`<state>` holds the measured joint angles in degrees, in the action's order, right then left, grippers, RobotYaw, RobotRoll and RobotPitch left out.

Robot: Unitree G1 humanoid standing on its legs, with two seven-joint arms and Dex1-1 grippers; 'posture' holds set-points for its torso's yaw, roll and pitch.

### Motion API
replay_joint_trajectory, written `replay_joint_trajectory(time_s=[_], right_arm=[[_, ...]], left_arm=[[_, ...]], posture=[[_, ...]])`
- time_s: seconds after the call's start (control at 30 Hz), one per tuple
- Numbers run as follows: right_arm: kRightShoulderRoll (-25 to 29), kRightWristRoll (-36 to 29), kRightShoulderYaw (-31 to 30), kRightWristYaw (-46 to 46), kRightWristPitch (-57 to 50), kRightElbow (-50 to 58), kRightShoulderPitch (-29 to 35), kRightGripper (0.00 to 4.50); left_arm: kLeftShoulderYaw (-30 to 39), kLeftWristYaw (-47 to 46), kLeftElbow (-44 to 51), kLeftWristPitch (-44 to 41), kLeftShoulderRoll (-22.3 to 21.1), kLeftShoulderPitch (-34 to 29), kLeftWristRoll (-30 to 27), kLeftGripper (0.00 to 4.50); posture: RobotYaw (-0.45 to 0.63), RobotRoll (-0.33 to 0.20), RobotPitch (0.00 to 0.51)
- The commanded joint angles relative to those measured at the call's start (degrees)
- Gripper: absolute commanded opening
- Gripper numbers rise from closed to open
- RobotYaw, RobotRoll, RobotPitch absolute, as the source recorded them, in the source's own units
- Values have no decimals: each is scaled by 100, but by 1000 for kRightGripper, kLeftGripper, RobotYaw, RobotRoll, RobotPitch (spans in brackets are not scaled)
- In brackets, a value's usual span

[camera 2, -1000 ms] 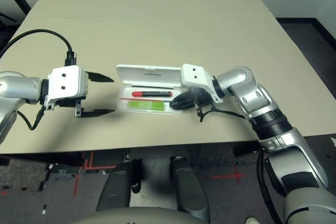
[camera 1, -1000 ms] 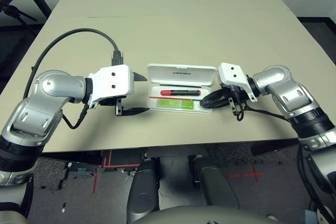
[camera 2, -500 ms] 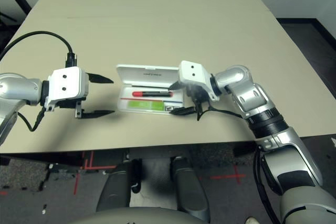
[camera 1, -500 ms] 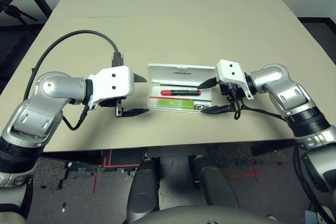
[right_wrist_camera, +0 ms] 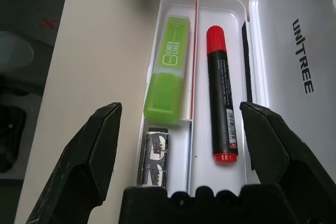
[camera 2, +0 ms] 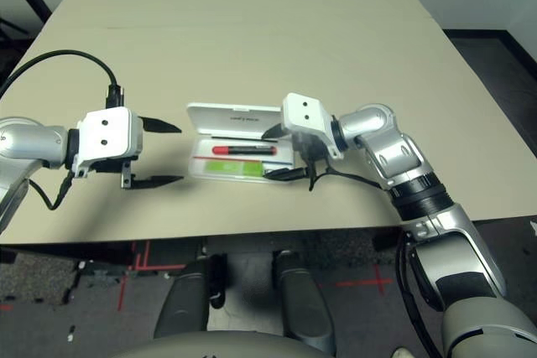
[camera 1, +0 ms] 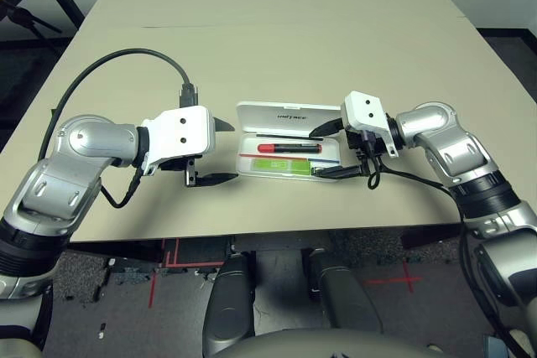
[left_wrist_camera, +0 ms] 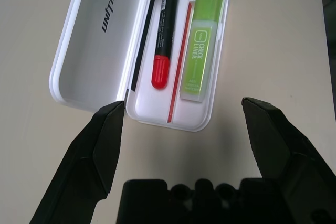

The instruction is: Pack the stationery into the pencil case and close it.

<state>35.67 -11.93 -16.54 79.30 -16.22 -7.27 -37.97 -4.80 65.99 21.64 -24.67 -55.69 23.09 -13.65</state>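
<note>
The pencil case [camera 1: 289,150] lies open on the surface [camera 1: 277,31], holding marker [right_wrist_camera: 220,93], green bar [right_wrist_camera: 169,77] and grey piece [right_wrist_camera: 154,157]. My left claw [camera 1: 220,151] and right claw [camera 1: 329,151] flank it, both spread wide and empty.

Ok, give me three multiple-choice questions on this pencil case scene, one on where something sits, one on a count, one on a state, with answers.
1. Where does the small dark piece lie?
A. In the pencil case, in line with the green bar
B. On the table beside the case
C. In the left tool

2. How many items lie in the case?
A. One
B. Two
C. Three

3. How is the case's lid?
A. Shut
B. Open
C. Detached, lying apart

Answers: 1 A, the right wrist view shows it in the green bar's compartment; 2 C, red marker, green bar and dark piece; 3 B, the lid lies folded back, its lettered inside showing.
</note>
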Motion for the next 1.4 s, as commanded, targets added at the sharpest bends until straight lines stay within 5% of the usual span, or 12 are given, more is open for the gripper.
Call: replay_joint_trajectory(time_s=[0.03, 0.4, 0.67, 0.8, 1.1, 1.4], right_arm=[[430, -493, 303, 364, -561, 528, 234, 4487], [1875, -1695, 1690, 567, -1807, 1170, 936, 4487], [2325, -2047, 2407, 198, -2172, 1406, 1449, 4487], [2375, -2098, 2479, 96, -2201, 1476, 1628, 4500], [2394, -2139, 2441, -54, -2212, 1623, 1795, 4500], [2360, -2037, 2295, -149, -2154, 1572, 1672, 4500]], left_arm=[[238, -118, -401, 156, -160, 111, 154, 4500], [409, -477, -2065, 863, 202, 539, 331, 4500], [546, -993, -3491, 882, 1234, 1238, 157, 4500], [484, -1390, -4290, 947, 1681, 1709, 344, 3522], [246, -1460, -4743, 943, 2229, 2175, 482, 12], [-23, -1335, -4640, 973, 2523, 1997, 559, 12]], posture=[[33, 0, 167], [-19, 0, 164], [-78, 0, 158], [-94, 0, 163], [-101, 0, 170], [-98, 0, 172]])
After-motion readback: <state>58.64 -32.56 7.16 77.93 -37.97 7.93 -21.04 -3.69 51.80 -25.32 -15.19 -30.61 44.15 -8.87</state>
